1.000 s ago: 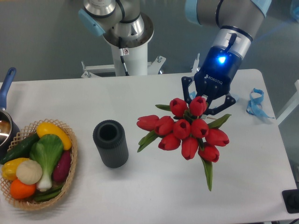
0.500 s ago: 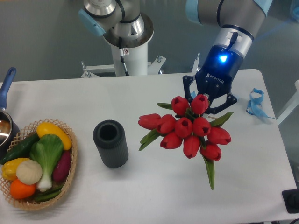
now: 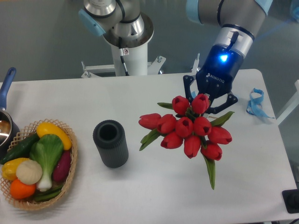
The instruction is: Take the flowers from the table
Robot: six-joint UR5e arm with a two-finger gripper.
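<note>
The flowers (image 3: 189, 129), a bunch of red tulips with green leaves, hang in front of my gripper (image 3: 210, 103) with their heads facing the camera, held above the white table (image 3: 154, 196). The gripper is shut on the stems, which are hidden behind the blooms. Its black fingers (image 3: 188, 86) show on either side of the top tulips, and a blue light glows on the wrist.
A dark ribbed cylinder vase (image 3: 110, 143) stands upright left of the flowers. A wicker basket (image 3: 70, 175) with vegetables sits at the left front. A pot with a blue handle (image 3: 5, 86) is at the left edge. Blue ribbon scraps (image 3: 255, 102) lie at the right.
The gripper and the flowers have barely moved; nothing else has moved.
</note>
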